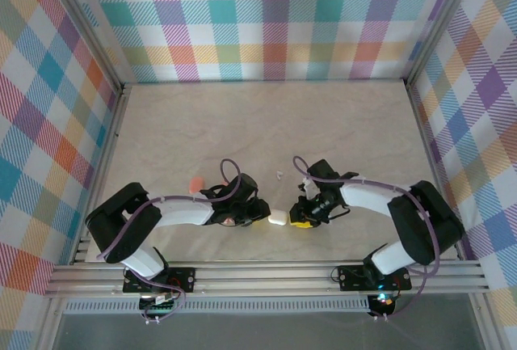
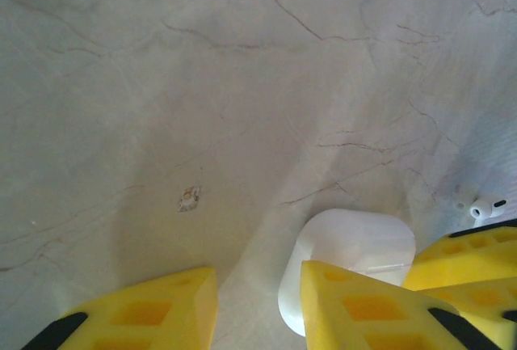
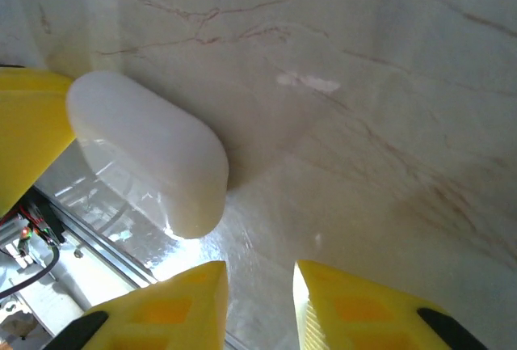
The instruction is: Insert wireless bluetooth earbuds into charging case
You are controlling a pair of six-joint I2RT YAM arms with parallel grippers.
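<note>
A white pebble-like charging case lies shut on the table between my two grippers. In the left wrist view the case sits partly behind my right-hand finger. My left gripper is open with only bare table in its gap. My right gripper is also open and empty, and the case lies ahead and to its left. A tiny white stemmed earbud lies on the table past the case. A white speck rests farther back.
A small salmon-pink item sits behind the left arm; I cannot tell whether it is a case or an earbud. The right gripper's yellow fingers crowd the case from one side. The metal rail runs along the near edge.
</note>
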